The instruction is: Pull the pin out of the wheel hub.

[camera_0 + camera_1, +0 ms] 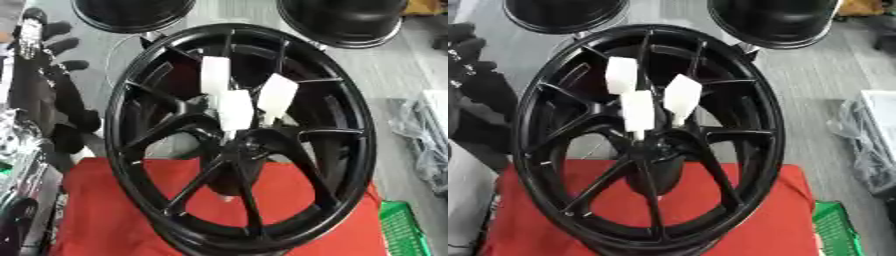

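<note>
At the fingers' own spot, out past the left edge of the wheel (241,135), the main risk is distance. The left hand (51,39) is well apart from the pins, so any reach has to pass the rim and go between the spokes, where a knuckle could catch.

The fingers (63,46) are spread and straight, nothing pinched or held. The lowest one sits just beside the rim; I cannot tell if it touches. The right hand shows in neither view.

Inward from the fingers, to their right and lower, three white pins stand together near the hub (238,146): the upper left pin (214,74), the middle pin (234,110) and the right pin (277,96). Their thin stems run down toward the hub.

- Wrong pick: the heads crowd each other, so closing on one likely bumps its neighbour.
- Tipping: the wheel lies face up on a red cloth (105,210), below the fingers. Nothing visible braces it, so a sideways tug could probably rock it; a pull along the stem looks safer.
- Slipping: the cloth may slide under the rim.

Farther right of the fingers lie two black round shapes, one nearer (131,12) and one farther (346,20). A green basket (402,227) sits far right and low.
</note>
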